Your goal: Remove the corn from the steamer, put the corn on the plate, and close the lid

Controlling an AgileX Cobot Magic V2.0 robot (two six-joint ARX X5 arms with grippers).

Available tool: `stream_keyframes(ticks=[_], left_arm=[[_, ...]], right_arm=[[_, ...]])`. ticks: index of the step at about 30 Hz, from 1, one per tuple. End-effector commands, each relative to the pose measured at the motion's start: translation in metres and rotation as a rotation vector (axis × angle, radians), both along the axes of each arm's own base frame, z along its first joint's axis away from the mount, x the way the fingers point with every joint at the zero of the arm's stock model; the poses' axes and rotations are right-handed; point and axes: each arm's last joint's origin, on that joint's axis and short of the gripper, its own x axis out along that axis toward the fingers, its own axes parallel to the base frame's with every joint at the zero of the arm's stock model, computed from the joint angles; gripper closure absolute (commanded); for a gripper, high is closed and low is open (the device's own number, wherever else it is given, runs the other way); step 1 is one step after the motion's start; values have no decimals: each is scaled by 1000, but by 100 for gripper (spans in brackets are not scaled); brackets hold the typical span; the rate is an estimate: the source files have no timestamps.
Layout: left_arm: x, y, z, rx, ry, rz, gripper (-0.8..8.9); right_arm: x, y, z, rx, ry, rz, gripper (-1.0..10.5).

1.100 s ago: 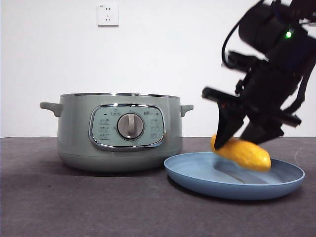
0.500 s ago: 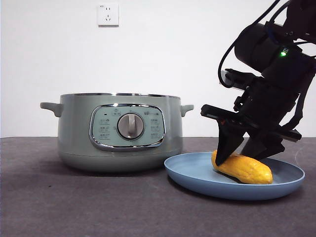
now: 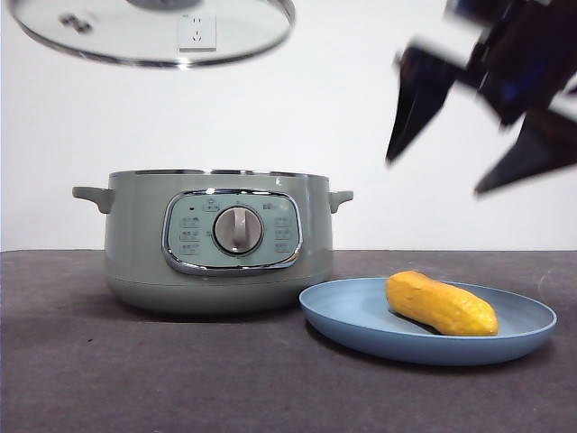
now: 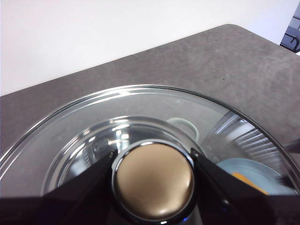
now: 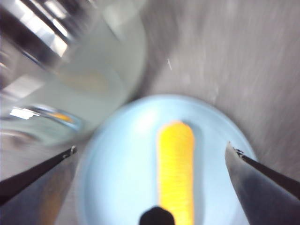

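corn (image 3: 442,304): we see it lying on its side in the plate (image 3: 361,329), on the plate's right half in front view, nothing touching it; in right wrist view it sits lengthwise between that gripper's jaws, well below them
plate: flat on the dark table (image 3: 135,379), just beside the steamer (image 3: 216,239), right of it in front view; its rim looks to nearly meet the pot's base
steamer: upright, no lid on it, dial (image 3: 238,230) facing front cam
lid (image 3: 153,32): up in the air above the steamer, top left of front view, slightly tilted, well clear of the pot rim
left gripper (image 4: 153,180): jaws clamped on either side of the lid's knob (image 4: 154,180), carrying the lid; thru the glass we make out pot & plate below
right gripper (image 3: 469,126): high above the plate, upper right in front view, blurred; jaws spread wide, holding nothing
wall socket (image 3: 196,29): on the white wall, seen thru the lid glass
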Motion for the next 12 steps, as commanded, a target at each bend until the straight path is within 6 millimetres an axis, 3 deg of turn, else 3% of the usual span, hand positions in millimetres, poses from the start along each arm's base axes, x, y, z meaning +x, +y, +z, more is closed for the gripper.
stream_keyframes(ticks=[1, 7, 12], left_arm=[[19, -10, -4, -26, -66, -7, 822], [52, -24, -28, -23, -72, -2, 822], [71, -33, -49, 4, -66, -5, 822]], right_arm=[[-25, -11, 25, 35, -85, 4, 288], [-69, -32, 56, 86, -199, 1, 289], [-97, -44, 66, 109, -246, 0, 289]])
